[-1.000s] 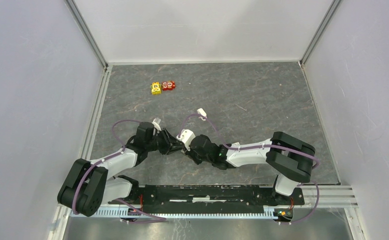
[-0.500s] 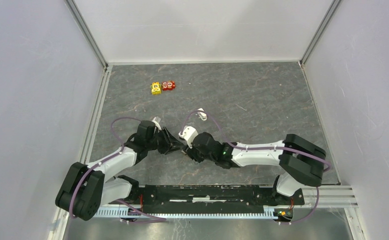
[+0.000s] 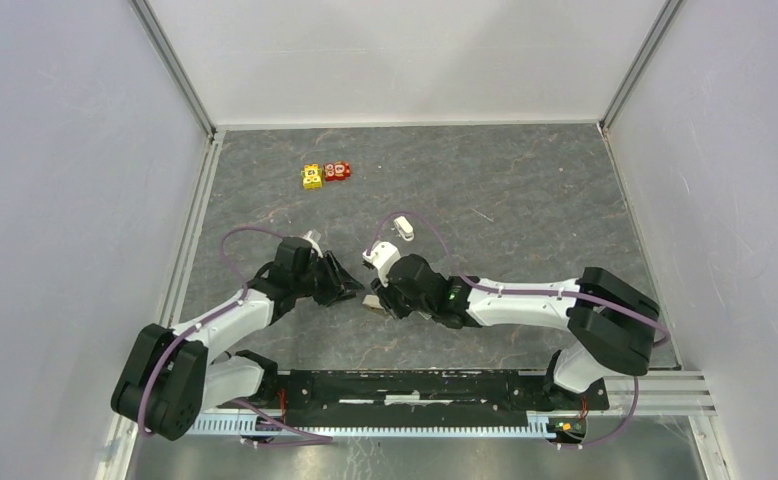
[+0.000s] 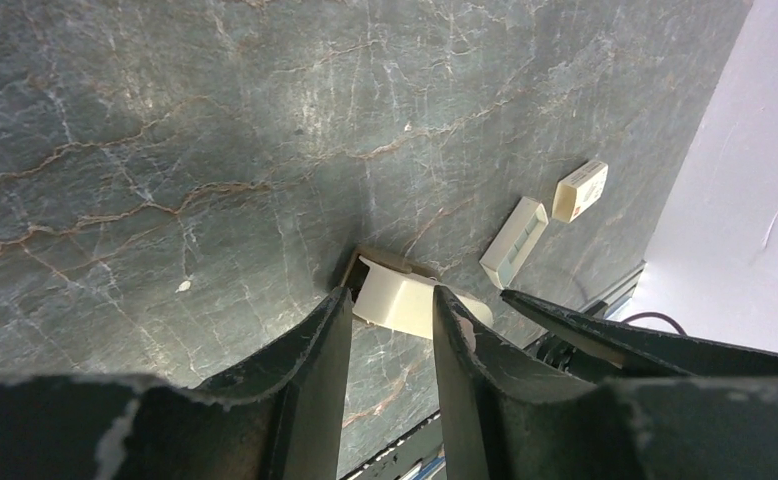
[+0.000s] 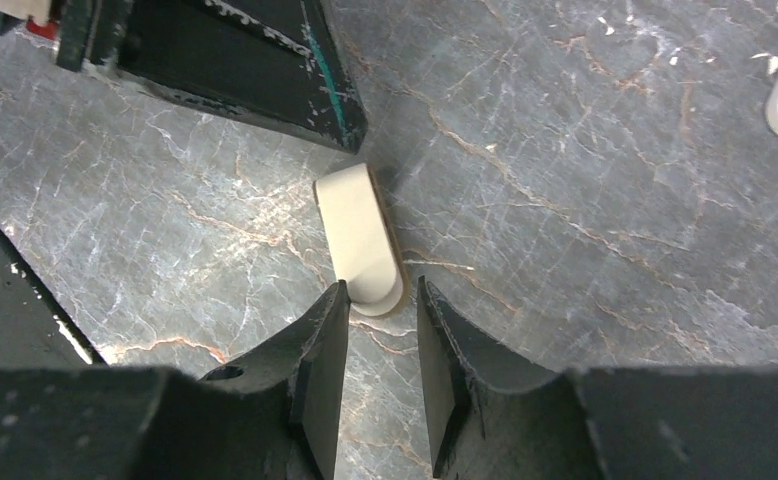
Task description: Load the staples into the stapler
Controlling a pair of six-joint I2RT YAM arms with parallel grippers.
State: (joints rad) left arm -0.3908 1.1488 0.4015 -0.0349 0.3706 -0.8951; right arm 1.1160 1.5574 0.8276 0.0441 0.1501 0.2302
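A: stapler (image 5: 358, 235) lies flat on the surface (image 5: 585, 200). A second ago both pincers met over it, now the right pincer has lifted a little

B: both sets of jaws apart and empty, right pincer (image 5: 377, 292) tips at its rounded end. Cream shell looks shut, so I'd guess it's not loaded yet

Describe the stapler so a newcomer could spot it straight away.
On the grey marbled table, look in its near half, where the left end effector and right end effector point at each other. The stapler lies between them: tiny, rounded, cream-white plastic, unlike the yellow and red blocks farther back.
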